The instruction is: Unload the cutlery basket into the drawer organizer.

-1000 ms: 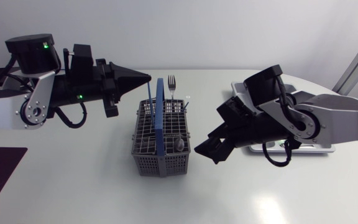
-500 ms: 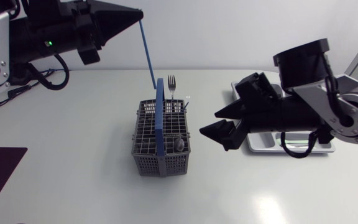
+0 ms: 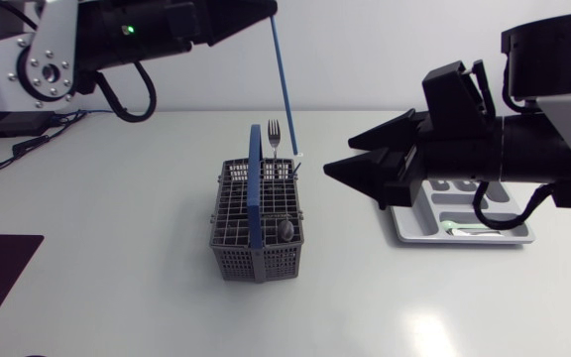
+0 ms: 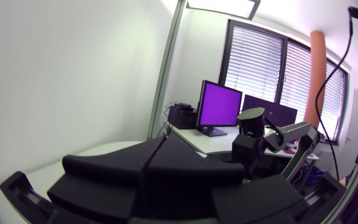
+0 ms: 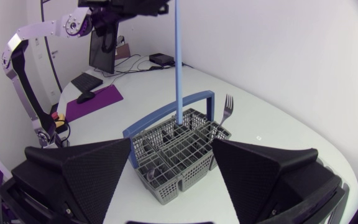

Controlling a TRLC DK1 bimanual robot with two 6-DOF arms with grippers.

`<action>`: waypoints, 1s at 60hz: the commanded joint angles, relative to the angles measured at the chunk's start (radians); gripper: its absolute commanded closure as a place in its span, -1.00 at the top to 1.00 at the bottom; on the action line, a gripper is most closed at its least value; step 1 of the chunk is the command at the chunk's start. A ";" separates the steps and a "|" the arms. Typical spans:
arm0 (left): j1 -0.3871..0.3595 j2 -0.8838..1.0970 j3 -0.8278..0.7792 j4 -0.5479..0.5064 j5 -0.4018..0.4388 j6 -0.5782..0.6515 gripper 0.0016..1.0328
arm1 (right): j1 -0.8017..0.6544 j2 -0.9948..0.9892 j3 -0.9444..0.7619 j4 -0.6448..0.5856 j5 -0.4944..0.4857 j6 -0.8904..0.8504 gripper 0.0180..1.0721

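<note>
The grey wire cutlery basket (image 3: 256, 238) (image 5: 180, 163) stands on the white table (image 3: 117, 288), its blue handle (image 3: 255, 183) (image 5: 166, 118) arching over the middle. A fork (image 3: 274, 133) (image 5: 227, 107) stands upright in the basket's far side, tines up, and a spoon (image 3: 285, 230) lies low in a near compartment.

A long thin blue stick (image 3: 283, 89) (image 5: 178, 62) hangs steeply from the left gripper. Its lower end is free in the air, clear of the wire.

The left gripper (image 3: 264, 12) (image 4: 151, 163) is high above the basket, its jaws pressed together on the stick's top end.

The right gripper (image 3: 357, 151) (image 5: 171, 148) hovers just to the right of the basket, pointing at it. Its jaws are spread wide, holding and touching nothing, and in the right wrist view the basket sits ahead of the gap.

The drawer organizer (image 3: 409, 226) lies to the right of the basket, partly hidden under the right arm.
</note>
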 commanded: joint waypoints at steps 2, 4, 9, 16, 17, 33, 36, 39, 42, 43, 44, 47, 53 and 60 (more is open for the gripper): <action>-0.022 0.079 0.068 -0.044 0.040 -0.089 -0.64 | -0.024 0.022 0.048 0.004 -0.039 0.039 0.80; -0.024 0.088 0.077 -0.051 0.045 -0.095 -0.64 | -0.033 0.032 0.056 0.002 -0.057 0.044 0.80; -0.030 0.116 0.100 -0.068 0.052 -0.132 -0.64 | -0.048 0.081 0.080 -0.001 -0.082 0.052 0.79; -0.038 0.150 0.123 -0.076 0.081 -0.192 -0.64 | -0.053 0.147 0.125 -0.018 -0.102 0.058 0.79; -0.039 0.151 0.123 -0.077 0.081 -0.195 -0.64 | -0.053 0.156 0.133 -0.022 -0.103 0.058 0.79; -0.039 0.159 0.120 -0.082 0.083 -0.212 -0.64 | -0.032 0.251 0.209 -0.049 -0.109 0.069 0.47; -0.039 0.159 0.120 -0.082 0.083 -0.212 -0.64 | -0.021 0.262 0.220 -0.050 -0.109 0.073 0.46; -0.039 0.159 0.120 -0.082 0.083 -0.213 -0.64 | -0.010 0.269 0.231 -0.053 -0.108 0.076 0.44; -0.038 0.159 0.118 -0.082 0.083 -0.213 -0.64 | -0.002 0.274 0.240 -0.059 -0.108 0.076 0.37; -0.036 0.157 0.118 -0.082 0.083 -0.212 -0.64 | 0.002 0.277 0.243 -0.061 -0.108 0.078 0.34; -0.036 0.157 0.117 -0.082 0.083 -0.212 -0.64 | 0.005 0.279 0.243 -0.061 -0.108 0.079 0.32; -0.035 0.157 0.114 -0.082 0.083 -0.212 -0.64 | 0.014 0.283 0.246 -0.061 -0.106 0.081 0.23; -0.033 0.157 0.112 -0.080 0.083 -0.212 -0.64 | 0.033 0.291 0.251 -0.061 -0.097 0.087 0.08; -0.035 0.157 0.114 -0.077 0.083 -0.212 -0.64 | 0.041 0.297 0.251 -0.061 -0.093 0.090 -0.14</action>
